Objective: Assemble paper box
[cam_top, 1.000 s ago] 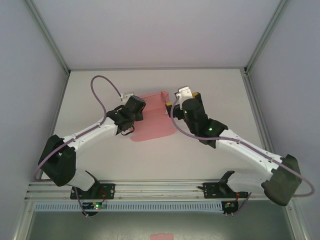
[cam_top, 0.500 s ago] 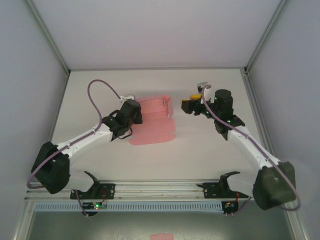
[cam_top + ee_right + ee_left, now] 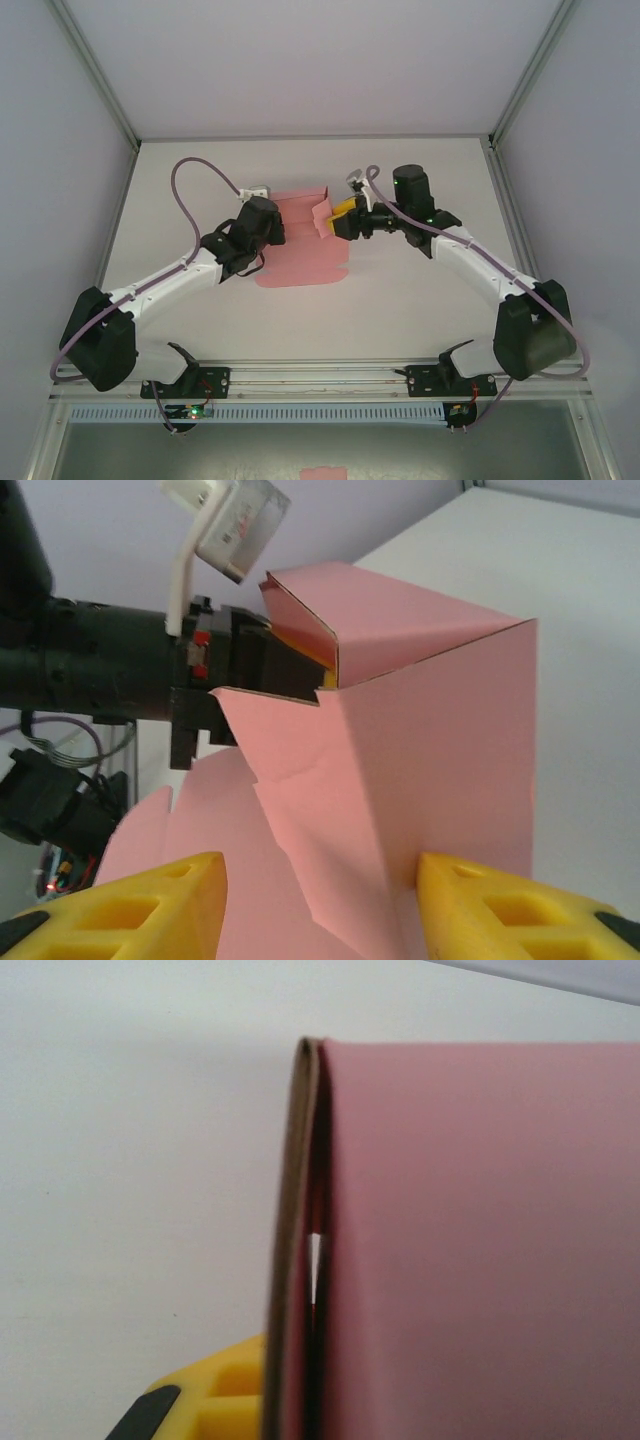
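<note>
Pink paper box, left fingers pinching; wrist view: right fingers apart astride flap

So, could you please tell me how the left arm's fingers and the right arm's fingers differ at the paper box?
The left arm's fingers are shut on the paper box, pinching its raised card; the right arm's fingers stand open, astride an upright panel. From above, the left arm's fingers reach in from the box's left, the right arm's fingers from its right. Both pairs are yellow.
</note>
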Available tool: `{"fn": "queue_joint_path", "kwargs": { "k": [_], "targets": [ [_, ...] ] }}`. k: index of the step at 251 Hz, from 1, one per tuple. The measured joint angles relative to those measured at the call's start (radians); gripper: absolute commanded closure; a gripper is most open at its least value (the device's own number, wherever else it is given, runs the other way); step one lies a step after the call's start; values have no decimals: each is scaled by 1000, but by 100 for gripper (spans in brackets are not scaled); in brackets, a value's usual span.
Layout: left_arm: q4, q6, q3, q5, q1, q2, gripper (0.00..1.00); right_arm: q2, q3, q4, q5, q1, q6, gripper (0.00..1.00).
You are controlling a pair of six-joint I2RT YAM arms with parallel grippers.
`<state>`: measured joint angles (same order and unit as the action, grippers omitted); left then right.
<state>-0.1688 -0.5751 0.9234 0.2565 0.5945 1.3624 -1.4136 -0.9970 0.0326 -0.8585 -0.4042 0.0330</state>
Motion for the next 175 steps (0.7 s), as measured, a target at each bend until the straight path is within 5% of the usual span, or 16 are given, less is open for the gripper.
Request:
{"fn": "queue_joint_path", "kwargs": {
  "k": [30,81,117,175],
  "targets": [
    [-9,0,0,15,-2,13,100,-26,-26,28,147,-45,-6,47],
    [-10,-1,0,17,-7,17,100,-35,-37,14,589,-177,1,46],
    [-8,0,0,-5,-6,17,100,-87,-40,-42,750,-204,20,41],
    [6,0,0,-41,-5,17,100,-141,-42,-79,830,-214,7,72]
  ]
}}
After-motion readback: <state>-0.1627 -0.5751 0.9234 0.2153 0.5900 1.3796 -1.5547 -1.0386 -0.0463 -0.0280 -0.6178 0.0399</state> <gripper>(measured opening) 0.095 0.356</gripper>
